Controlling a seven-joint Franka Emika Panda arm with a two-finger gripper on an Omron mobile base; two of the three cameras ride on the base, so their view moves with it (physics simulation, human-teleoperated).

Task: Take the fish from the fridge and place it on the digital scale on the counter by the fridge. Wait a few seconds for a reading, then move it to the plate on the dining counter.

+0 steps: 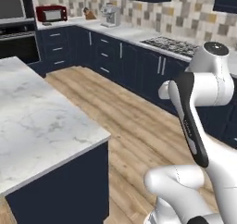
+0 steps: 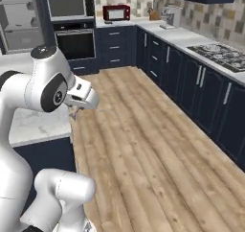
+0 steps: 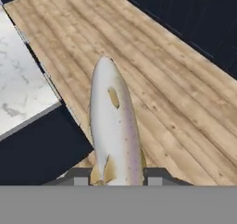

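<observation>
Dining counter [image 1: 41, 121]: white marble top on a navy base; fills the left of the left base view, its near right corner jutting toward the wood floor. A strip of the same top shows behind the arm in the right base view, and one corner of it sits at the left of the hand view.

Wood floor [image 2: 143, 145]: light planks running between the dining counter and the wall cabinets.

Wall cabinets [image 2: 201, 97]: navy fronts with pale handles under a white worktop, along the far side of the floor.

Oven [image 2: 74, 41]: built into the tall navy unit at the back, a microwave niche above it.

Hob [image 1: 171, 45]: dark gas hob set in the wall worktop.

Red appliance [image 1: 51, 13]: dark-red box at the back corner of the worktop.

Gripper [image 3: 115, 177]: fingers close on either side of the fish's tail end, holding it. In the right base view the hand hangs off the dining counter's edge, over the floor.

Fish [image 3: 113, 126]: pale beige-grey, long, held off the floor by the gripper; body points away from the fingers, just beside the dining counter's corner, above bare planks.
</observation>
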